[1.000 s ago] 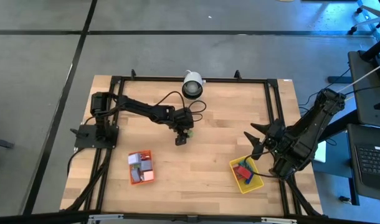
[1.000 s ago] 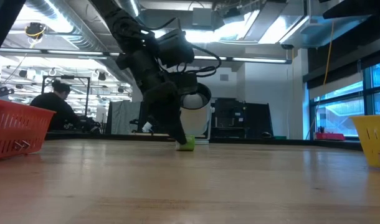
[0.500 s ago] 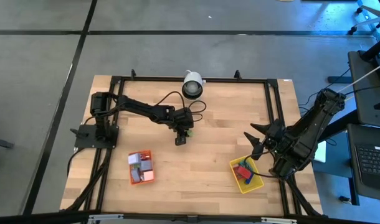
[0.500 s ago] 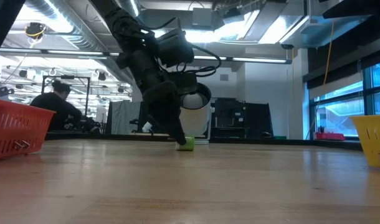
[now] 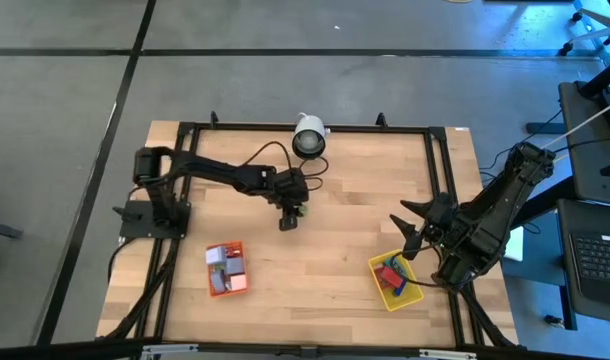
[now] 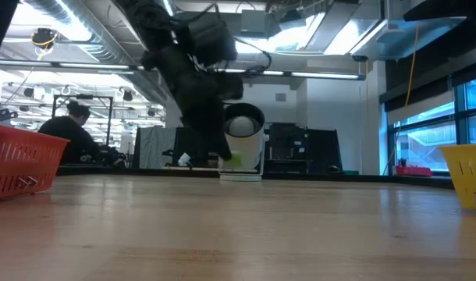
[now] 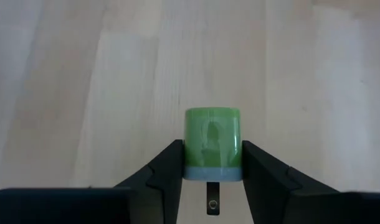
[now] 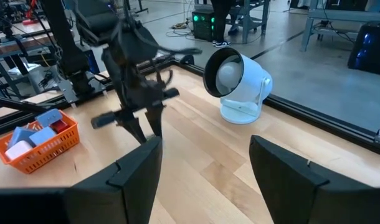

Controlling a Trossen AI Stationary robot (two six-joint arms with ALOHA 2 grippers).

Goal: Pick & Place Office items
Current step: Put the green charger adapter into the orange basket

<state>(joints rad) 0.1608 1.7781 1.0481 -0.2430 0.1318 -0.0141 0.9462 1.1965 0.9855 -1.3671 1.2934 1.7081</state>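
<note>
One green block [image 7: 212, 144] (pale band at its base) pinched in the left gripper [image 7: 211, 163], clear of the table [image 5: 345, 190] near its middle, beside the white lamp [image 5: 308, 135]. Right gripper [image 8: 204, 163] spread wide, parked above the yellow tray [image 5: 397, 283].

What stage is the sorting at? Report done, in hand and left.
Done: several pieces already lie in the orange tray and the yellow tray.
In hand: the left gripper is shut on a green piece, raised just off the table.
Left: that piece needs dropping in a tray; no other loose pieces show on the table. The right gripper waits open by the yellow tray.
</note>
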